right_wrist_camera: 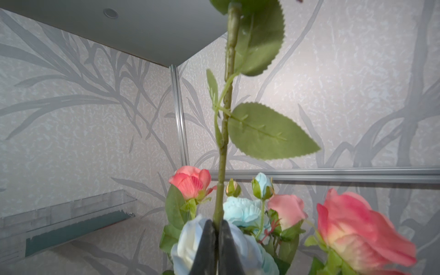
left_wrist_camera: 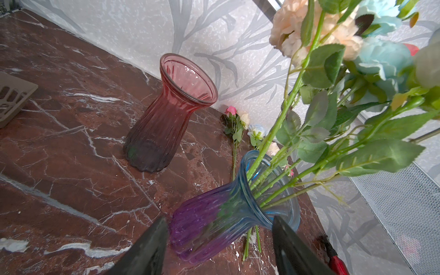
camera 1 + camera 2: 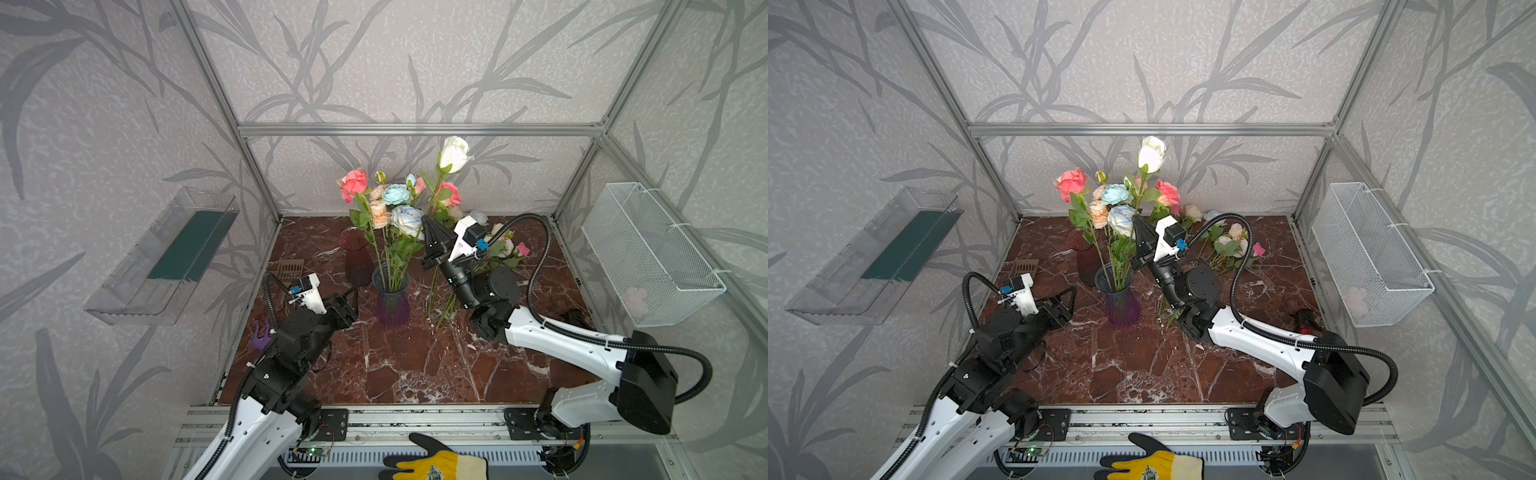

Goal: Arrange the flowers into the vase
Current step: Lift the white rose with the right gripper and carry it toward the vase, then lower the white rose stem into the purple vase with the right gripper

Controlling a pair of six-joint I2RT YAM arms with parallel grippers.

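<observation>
Left of centre in a top view, your left gripper (image 3: 348, 306) sat low, jaws open. The red vase (image 3: 355, 257) just above it was empty. The jaws pointed at the purple-blue vase (image 3: 390, 305) at mid-frame, probably to brace it against tipping; they weren't touching it. Several flowers (image 3: 395, 203) already stood in it. Right of them, your right gripper (image 3: 432, 232) was clamped on the white rose (image 3: 454, 154) stem, upright for a straight drop-in. Spare flowers (image 3: 505, 247) lay on the table (image 3: 395, 365), upper right.
</observation>
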